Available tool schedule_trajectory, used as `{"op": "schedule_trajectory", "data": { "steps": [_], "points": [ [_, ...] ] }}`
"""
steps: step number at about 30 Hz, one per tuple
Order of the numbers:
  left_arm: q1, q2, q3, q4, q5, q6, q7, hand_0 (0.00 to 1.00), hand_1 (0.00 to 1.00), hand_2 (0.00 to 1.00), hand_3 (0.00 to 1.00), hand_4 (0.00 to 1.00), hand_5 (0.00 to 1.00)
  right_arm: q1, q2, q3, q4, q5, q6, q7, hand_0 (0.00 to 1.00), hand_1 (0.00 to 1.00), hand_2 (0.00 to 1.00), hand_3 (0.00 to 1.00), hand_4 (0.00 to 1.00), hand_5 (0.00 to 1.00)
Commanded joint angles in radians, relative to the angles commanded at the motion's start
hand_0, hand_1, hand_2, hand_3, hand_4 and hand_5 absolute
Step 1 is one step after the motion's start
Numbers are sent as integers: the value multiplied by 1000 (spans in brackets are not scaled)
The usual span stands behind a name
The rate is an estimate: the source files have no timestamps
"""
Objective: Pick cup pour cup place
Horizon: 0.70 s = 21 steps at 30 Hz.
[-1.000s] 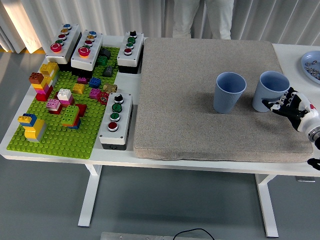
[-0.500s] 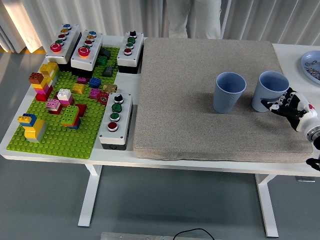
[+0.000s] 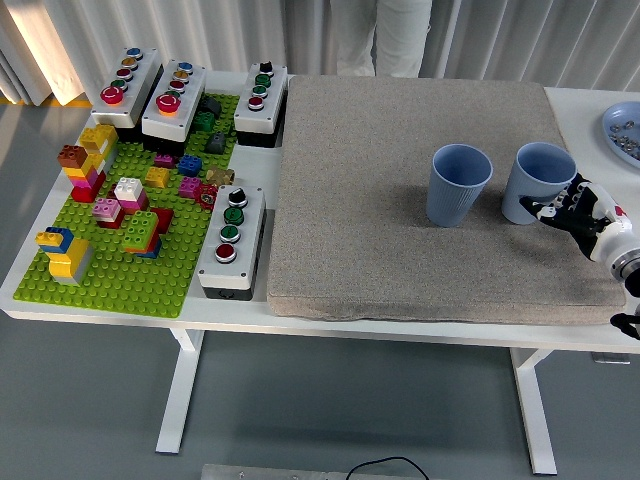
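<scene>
Fingers: black-and-white fingers (image 3: 562, 204) of the right hand (image 3: 585, 215) curl against the lower side of the right-hand pale blue ribbed plastic cup (image 3: 538, 183), touching its wall; whether they have fully clamped it I cannot tell (the far side of the cup hides any wrap).
Cup in hand's reach: upright or tipped very slightly, mouth up, standing on the grey felt mat (image 3: 400, 260) near its right edge.
Key relation: this cup lies just up and left of the right hand, its long axis vertical, so the grip comes at its side wall from the right.
Second cup: matching pale blue ribbed plastic cup (image 3: 459, 185), upright, just to the left of the first, a small gap between them (likely the one to receive the pour).
Nearer arm: the right one; the left arm is out of view.
Step judged: sliding the cup slowly left on the mat before lifting.
Bench: white bench (image 3: 300, 318) carrying the mat.
Far side: a person's pale trouser legs (image 3: 382, 35) at the top edge, hands unseen.
</scene>
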Motion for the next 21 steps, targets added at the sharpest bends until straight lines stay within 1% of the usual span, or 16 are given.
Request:
{"op": "schedule_trajectory", "data": {
  "steps": [1, 2, 4, 6, 7, 8, 13, 14, 19, 21],
  "points": [
    [-1, 0, 0, 0, 1, 0, 0, 738, 770, 829, 654, 518, 944, 2, 0, -1, -2, 2, -2, 1, 905, 882, 929, 911, 813, 199],
    [-1, 0, 0, 0, 1, 0, 0, 737, 770, 828, 653, 521, 948, 4, 0, -1, -4, 3, -3, 2, 901, 874, 911, 884, 812, 195],
    [-2, 0, -1, 0, 2, 0, 0, 737, 770, 828, 653, 521, 948, 8, 0, -3, -8, 9, -5, 4, 901, 874, 911, 884, 812, 195],
    [-3, 0, -2, 0, 3, 0, 0, 737, 770, 828, 653, 521, 948, 12, -1, -4, -11, 10, -14, 5, 901, 874, 911, 884, 812, 195],
    [-3, 0, -2, 0, 2, 0, 0, 737, 770, 828, 653, 521, 948, 13, -1, -6, -12, 17, -26, 14, 901, 874, 911, 884, 812, 195],
    [-3, 0, -1, 0, 1, 0, 0, 737, 770, 828, 654, 519, 945, 13, 0, -7, -11, 22, -33, 19, 851, 771, 729, 762, 781, 140],
    [-3, 0, -3, 0, 2, 0, 0, 737, 770, 828, 654, 519, 945, 11, 4, -13, -4, 24, -36, 17, 851, 771, 729, 762, 781, 140],
    [-3, 0, -3, 0, 2, 0, 0, 737, 770, 828, 654, 518, 944, 12, 4, -13, -4, 24, -35, 17, 813, 715, 633, 709, 771, 129],
    [-3, 0, -5, 0, 3, 0, 0, 737, 770, 828, 654, 518, 944, 7, 9, -13, -1, 24, -34, 16, 813, 715, 633, 709, 771, 129],
    [-3, 0, -4, 0, 3, 0, 1, 737, 770, 828, 654, 520, 946, 4, 11, -13, 1, 23, -35, 16, 809, 705, 615, 694, 777, 143]
  ]
}}
